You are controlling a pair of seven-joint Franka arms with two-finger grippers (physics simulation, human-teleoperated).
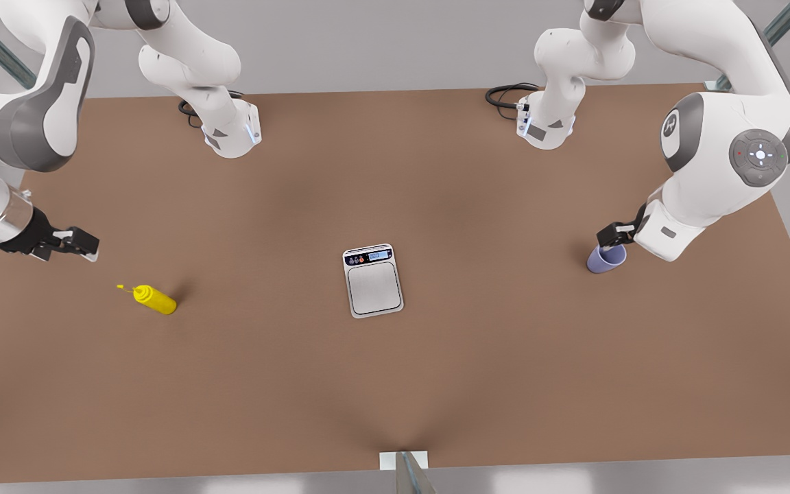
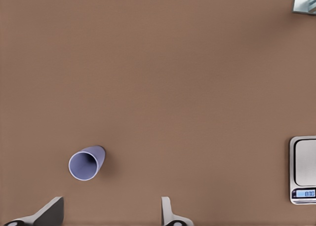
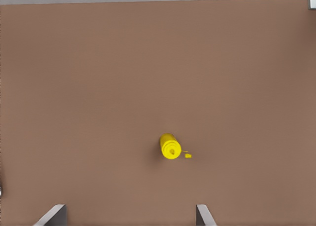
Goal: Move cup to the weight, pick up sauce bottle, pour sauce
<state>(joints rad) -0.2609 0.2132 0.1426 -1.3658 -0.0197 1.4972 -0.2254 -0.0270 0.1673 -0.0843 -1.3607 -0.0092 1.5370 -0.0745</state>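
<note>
The pale lavender cup [image 1: 605, 260] stands upright on the brown table at the front view's right. My left gripper [image 1: 613, 237] hovers just beside and above it, open. In the left wrist view the cup [image 2: 86, 164] lies just ahead of the left gripper [image 2: 108, 213], not between the fingers. The weight [image 1: 373, 281], a white scale with a silver plate, lies mid-table, and its edge [image 2: 303, 169] shows there too. The yellow sauce bottle [image 1: 155, 300] stands at the front view's left. My right gripper [image 1: 83, 243] is open, above and apart from the bottle [image 3: 170, 146].
Both arm bases [image 1: 230, 134] [image 1: 546, 127] stand at the table's back edge with black cables beside them. A small metal bracket [image 1: 403, 461] sits at the middle of the front edge. Bare brown table [image 1: 505, 357] stretches between the cup, the weight and the bottle.
</note>
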